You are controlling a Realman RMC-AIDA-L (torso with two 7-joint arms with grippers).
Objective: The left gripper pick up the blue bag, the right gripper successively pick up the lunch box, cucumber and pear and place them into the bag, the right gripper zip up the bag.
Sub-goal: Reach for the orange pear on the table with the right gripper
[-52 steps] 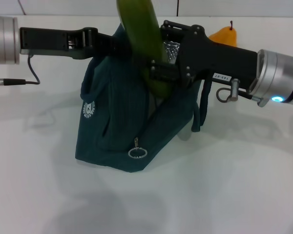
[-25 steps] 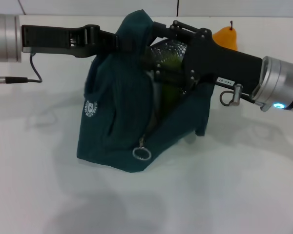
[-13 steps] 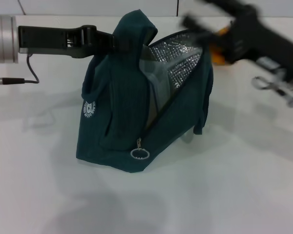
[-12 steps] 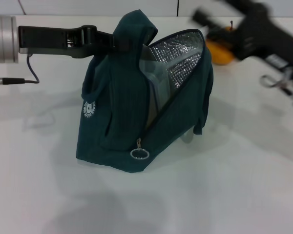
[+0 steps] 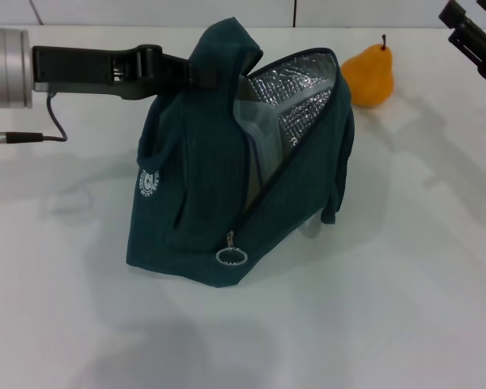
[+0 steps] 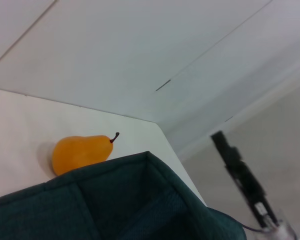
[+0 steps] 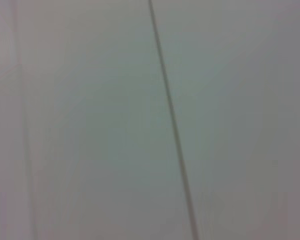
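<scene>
The blue bag (image 5: 202, 186) stands on the white table, its mouth open and its silver lining (image 5: 296, 85) showing. My left gripper (image 5: 196, 73) is shut on the bag's top edge and holds it up. A pale lunch box (image 5: 257, 134) shows inside the bag; the cucumber is hidden. The orange pear (image 5: 369, 73) lies on the table behind the bag to the right, and it also shows in the left wrist view (image 6: 79, 152) beyond the bag's rim (image 6: 140, 200). My right gripper (image 5: 472, 36) is high at the far right edge, away from the bag and holding nothing I can see.
The zip's ring pull (image 5: 231, 256) hangs at the bag's low front corner. The left arm's cable (image 5: 53, 121) trails over the table at the left. The right arm (image 6: 240, 172) shows far off in the left wrist view. The right wrist view shows only a pale surface.
The right gripper put the cucumber into the bag, let go, and pulled up and away to the right. The bag stays held open by the left gripper.
</scene>
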